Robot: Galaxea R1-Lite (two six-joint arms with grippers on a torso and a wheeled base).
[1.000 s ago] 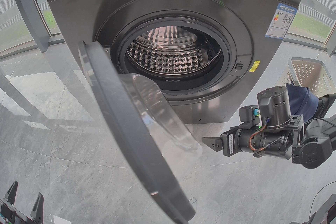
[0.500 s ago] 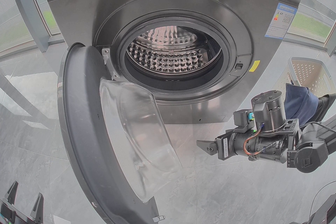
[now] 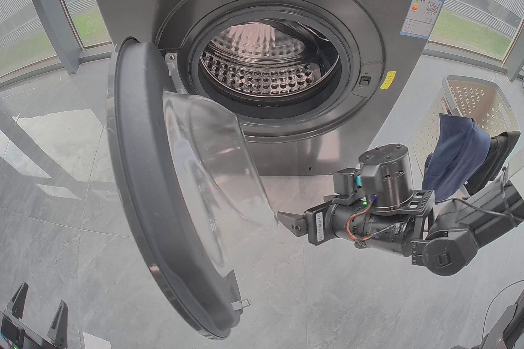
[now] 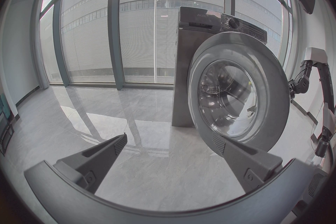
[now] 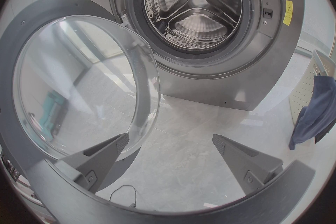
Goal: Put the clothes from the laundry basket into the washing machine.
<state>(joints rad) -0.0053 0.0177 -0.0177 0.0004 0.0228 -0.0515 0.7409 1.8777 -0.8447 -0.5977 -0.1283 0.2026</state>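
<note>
The washing machine (image 3: 305, 1) stood at 12 o'clock ahead of the robot, with its door (image 3: 139, 175) swung wide open toward 10 o'clock, hinged at the 9 o'clock side of the port. The convex door glass (image 3: 218, 175) faced 3 o'clock, toward the right arm. The drum (image 3: 262, 66) was exposed, and no garment was visible inside it. The laundry basket (image 3: 480, 99) stood on the floor (image 3: 65, 235) at 2 o'clock, just beside the machine's right front corner. A blue garment (image 3: 456, 154) hung over the basket's near rim, with a dark garment (image 3: 494, 159) touching it on the 3 o'clock side. The right gripper (image 3: 289, 223) was held low in front of the machine, between the door and the basket, pointing toward 9 o'clock; its fingers were spread and held nothing, with the tips near the edge of the door glass. The left gripper (image 3: 42, 301) sat at 7 o'clock in the head view, well apart from the machine, fingers likewise spread and holding nothing.
</note>
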